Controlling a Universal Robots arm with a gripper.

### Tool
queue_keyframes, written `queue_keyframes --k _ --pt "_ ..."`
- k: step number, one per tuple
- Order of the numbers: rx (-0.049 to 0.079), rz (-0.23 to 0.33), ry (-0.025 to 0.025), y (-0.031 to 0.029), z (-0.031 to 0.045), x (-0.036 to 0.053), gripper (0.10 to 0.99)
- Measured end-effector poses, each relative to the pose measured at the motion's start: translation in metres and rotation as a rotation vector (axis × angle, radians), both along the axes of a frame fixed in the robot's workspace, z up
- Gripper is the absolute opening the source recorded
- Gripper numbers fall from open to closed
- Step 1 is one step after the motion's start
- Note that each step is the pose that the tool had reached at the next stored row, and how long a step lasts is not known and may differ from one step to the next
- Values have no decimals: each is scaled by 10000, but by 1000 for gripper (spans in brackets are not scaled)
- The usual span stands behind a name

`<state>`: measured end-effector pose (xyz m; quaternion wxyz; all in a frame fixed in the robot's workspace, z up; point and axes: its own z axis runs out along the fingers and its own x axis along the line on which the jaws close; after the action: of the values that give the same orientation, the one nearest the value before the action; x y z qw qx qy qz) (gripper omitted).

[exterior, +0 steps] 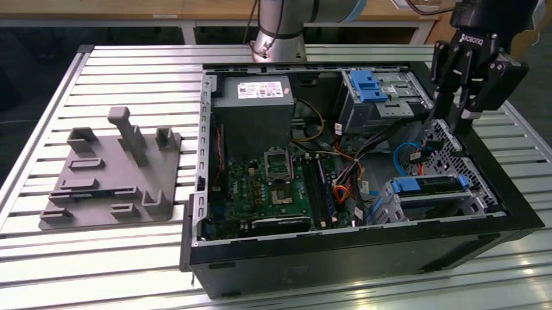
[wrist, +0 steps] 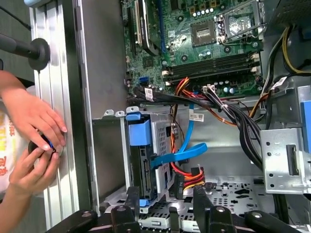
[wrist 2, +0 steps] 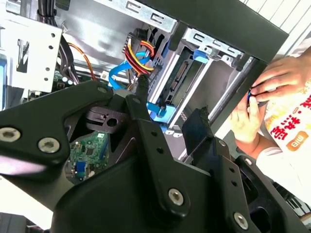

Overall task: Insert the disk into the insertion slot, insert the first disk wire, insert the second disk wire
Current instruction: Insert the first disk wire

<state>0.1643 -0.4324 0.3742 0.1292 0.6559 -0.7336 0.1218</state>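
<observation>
The disk point(exterior: 431, 185), silver in a bright blue carrier, lies inside the insertion slot point(exterior: 448, 205), a low perforated metal cage at the case's front corner on the exterior view's right. My gripper point(exterior: 456, 126) hangs open just above the case's right side, over the disk's connector end. In the first wrist view its fingers point(wrist: 131, 200) stand apart on either side of the disk's edge point(wrist: 146, 167). A flat blue cable point(wrist: 187, 151) runs to that edge. A red, yellow and black wire bundle point(wrist: 192, 177) ends in a black plug beside it. Whether either is seated I cannot tell.
A person's hands point(wrist: 34, 131) work at the outside of the case wall, close to the slot. A taller grey bay with a blue latch point(exterior: 371, 87), the power supply point(exterior: 254, 103) and the motherboard point(exterior: 267, 187) fill the case. A grey fixture point(exterior: 112, 174) sits on the table.
</observation>
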Motion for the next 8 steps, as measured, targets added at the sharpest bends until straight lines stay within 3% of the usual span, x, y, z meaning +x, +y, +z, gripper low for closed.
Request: queue_keyframes --k 8 --pt "-5 -10 0 0 -111 0 557"
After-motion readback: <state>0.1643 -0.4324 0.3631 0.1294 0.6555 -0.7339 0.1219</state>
